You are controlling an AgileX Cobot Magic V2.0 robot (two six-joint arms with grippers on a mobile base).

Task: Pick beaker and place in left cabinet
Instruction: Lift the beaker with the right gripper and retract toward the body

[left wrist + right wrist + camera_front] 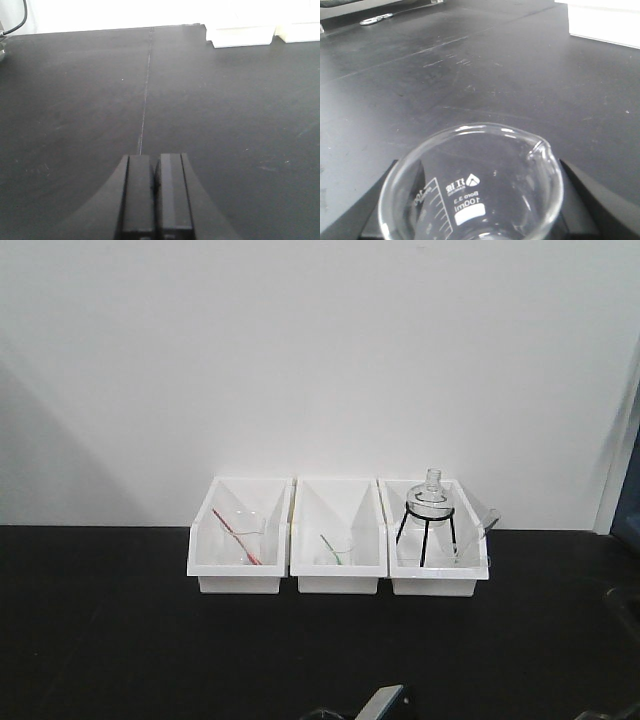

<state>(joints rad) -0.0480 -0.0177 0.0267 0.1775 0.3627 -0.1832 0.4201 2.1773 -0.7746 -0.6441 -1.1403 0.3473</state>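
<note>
A clear glass beaker (468, 207) with a flared rim, a pour spout and a white "100ml" print sits between the black fingers (377, 205) of my right gripper (477, 212), held just above the black tabletop (470, 75). My left gripper (155, 162) is shut and empty, low over the black table. The left cabinet is in view.
Three white bins (337, 583) stand in a row against the white wall. The left and middle bins hold small glass beakers with a red rod (237, 536) and a green rod (330, 546). The right bin holds a round flask on a black tripod (430, 508).
</note>
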